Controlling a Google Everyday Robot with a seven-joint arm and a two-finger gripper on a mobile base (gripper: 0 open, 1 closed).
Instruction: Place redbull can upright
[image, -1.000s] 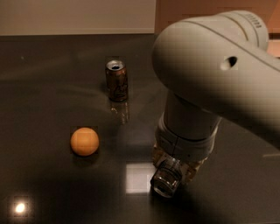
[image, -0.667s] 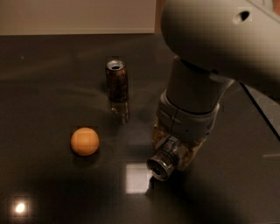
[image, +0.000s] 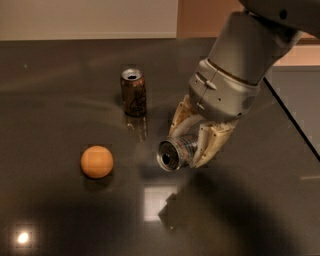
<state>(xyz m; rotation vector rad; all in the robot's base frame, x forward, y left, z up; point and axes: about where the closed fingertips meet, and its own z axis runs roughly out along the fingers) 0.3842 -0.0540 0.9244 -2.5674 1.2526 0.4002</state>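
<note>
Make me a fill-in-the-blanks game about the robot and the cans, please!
1. The end effector, right of the ball, grips the redbull can, which is not yet ___.
2. The ball's colour is ___.
3. The other can, standing on the table, is ___ in colour.
Missing words: upright; orange; brown.

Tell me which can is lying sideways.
The silver redbull can, gripped sideways in the gripper right of centre, its top facing the camera. The brown can stands upright on the table.
</note>
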